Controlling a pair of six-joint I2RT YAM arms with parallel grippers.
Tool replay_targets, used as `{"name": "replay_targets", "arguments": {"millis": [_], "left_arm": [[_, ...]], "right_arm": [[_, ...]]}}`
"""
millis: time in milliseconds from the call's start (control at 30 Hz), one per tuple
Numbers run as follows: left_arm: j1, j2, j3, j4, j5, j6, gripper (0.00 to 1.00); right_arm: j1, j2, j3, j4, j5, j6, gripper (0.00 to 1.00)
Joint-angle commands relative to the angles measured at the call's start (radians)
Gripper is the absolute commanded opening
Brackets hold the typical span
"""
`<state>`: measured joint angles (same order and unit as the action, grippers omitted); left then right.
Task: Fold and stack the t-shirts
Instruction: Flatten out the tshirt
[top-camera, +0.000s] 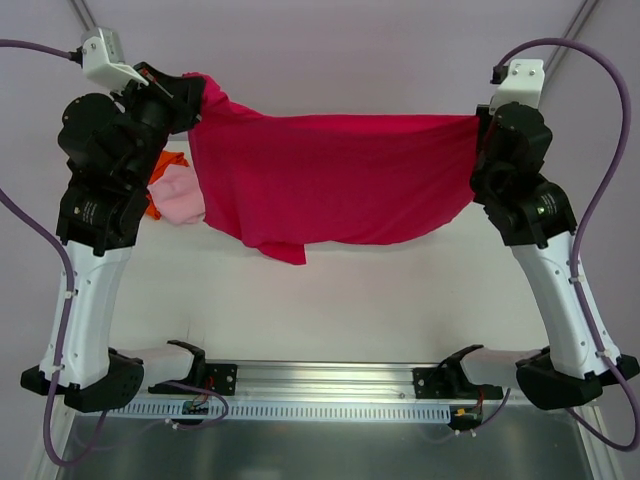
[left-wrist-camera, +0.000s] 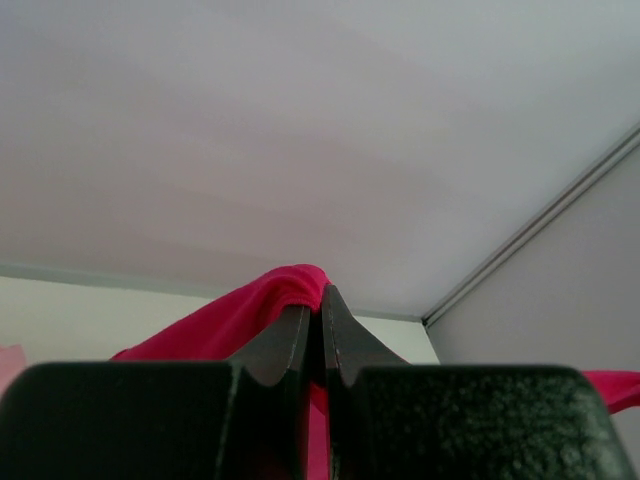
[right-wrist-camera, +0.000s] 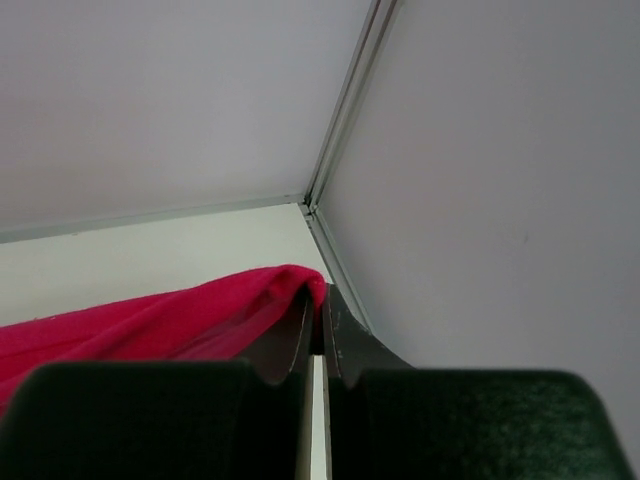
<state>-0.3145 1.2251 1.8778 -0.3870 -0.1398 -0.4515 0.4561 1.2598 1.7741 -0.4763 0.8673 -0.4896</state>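
Table (top-camera: 350, 300): pale work surface. Nothing rests on its near half between the two arm bases.

Crimson t-shirt (top-camera: 330, 175): hangs spread between the two arms, lifted off the table, with its top edge drawn nearly straight from corner to corner. The lower hem sags, and a loose flap droops lowest towards the left.

Handling, crimson t-shirt: judged light, limp and thin. It will drape, swing and crease rather than hold a shape. Grips should be on the bunched top corners, where the layers are thickest. A pinch on a single layer is likelier to slip.

Pink t-shirt (top-camera: 180, 198): small folded bundle on the table at far left, partly hidden by the left arm and the hanging crimson cloth.

Orange t-shirt (top-camera: 172, 160): small bundle touching the pink one, apparently beneath it. Only its edges show.

Handling, bundles: soft, and easily disturbed by a sweep of the hanging hem.

Left gripper (top-camera: 190, 92): clamped on the crimson shirt's left top corner. The wrist view shows cloth pinched between the closed fingertips (left-wrist-camera: 296, 330).

Right gripper (top-camera: 484, 122): clamped on the right top corner, with cloth bulging beside the closed fingertips (right-wrist-camera: 296, 325).
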Motion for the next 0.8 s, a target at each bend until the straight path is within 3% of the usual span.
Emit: {"name": "replay_targets", "arguments": {"millis": [0,333,667,767], "left_arm": [[0.002,-0.019,0.050,0.063,0.054,0.030,0.00],[0.002,-0.045,0.115,0.129,0.200,0.007,0.00],[0.002,-0.061,0.181,0.194,0.327,0.001,0.00],[0.002,-0.082,0.195,0.224,0.342,0.004,0.00]], "right_arm": [[-0.011,-0.037,0.059,-0.050,-0.021,0.037,0.01],[-0.011,-0.172,0.039,0.018,-0.165,0.057,0.01],[-0.011,-0.286,-0.034,0.157,-0.148,-0.015,0.01],[-0.011,-0.272,0.045,0.119,-0.136,-0.044,0.01]]}}
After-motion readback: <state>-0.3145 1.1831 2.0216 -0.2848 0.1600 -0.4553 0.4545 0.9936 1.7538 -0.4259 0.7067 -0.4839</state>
